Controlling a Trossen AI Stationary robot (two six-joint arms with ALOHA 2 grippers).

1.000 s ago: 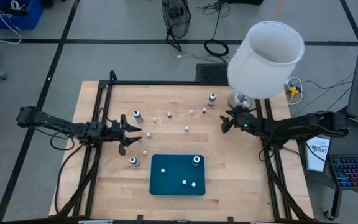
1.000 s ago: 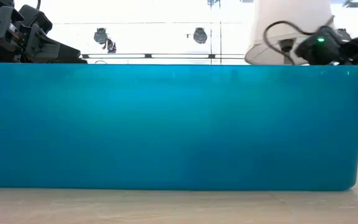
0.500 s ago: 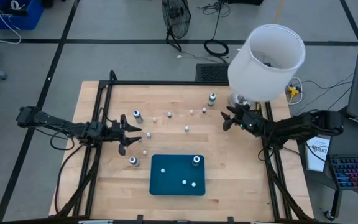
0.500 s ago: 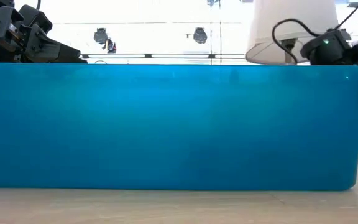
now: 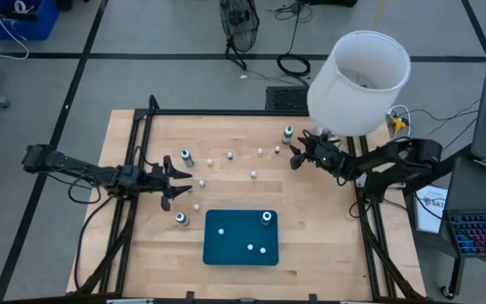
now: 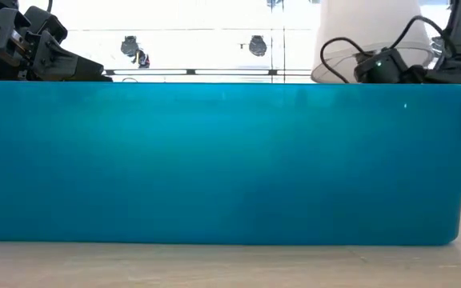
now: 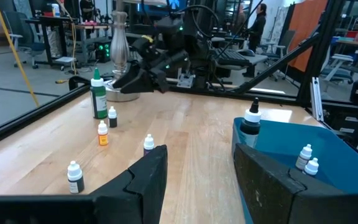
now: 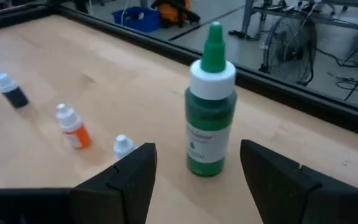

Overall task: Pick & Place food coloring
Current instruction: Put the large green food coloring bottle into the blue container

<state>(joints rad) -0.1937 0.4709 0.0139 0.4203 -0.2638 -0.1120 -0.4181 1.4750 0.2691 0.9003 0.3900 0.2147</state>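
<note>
The food coloring bottles stand upright on the wooden table. A larger green bottle (image 5: pixel 288 133) (image 8: pixel 211 112) with a white collar is near the far right. Tiny ones (image 5: pixel 254 175) are scattered mid-table, and some (image 5: pixel 266 218) stand inside the dark-blue tray (image 5: pixel 226 249). My right gripper (image 5: pixel 294 158) (image 8: pixel 197 149) is open and low, just short of the green bottle, with its fingers pointing at it without touching. My left gripper (image 5: pixel 184 183) (image 7: pixel 199 152) is open and waits raised at the table's left, between two grey bottles (image 5: pixel 186 157) (image 5: pixel 180 219).
A big white lampshade (image 5: pixel 359 80) on its stand rises at the far right corner, right behind my right arm. A black frame rail (image 5: pixel 226 112) runs around the table. In the low view the tray's blue wall (image 6: pixel 214 160) blocks nearly all of the table.
My right gripper has moved toward the table's left and far edge, closing in on the green bottle, and has stayed open. The bottles and the tray have not moved.
</note>
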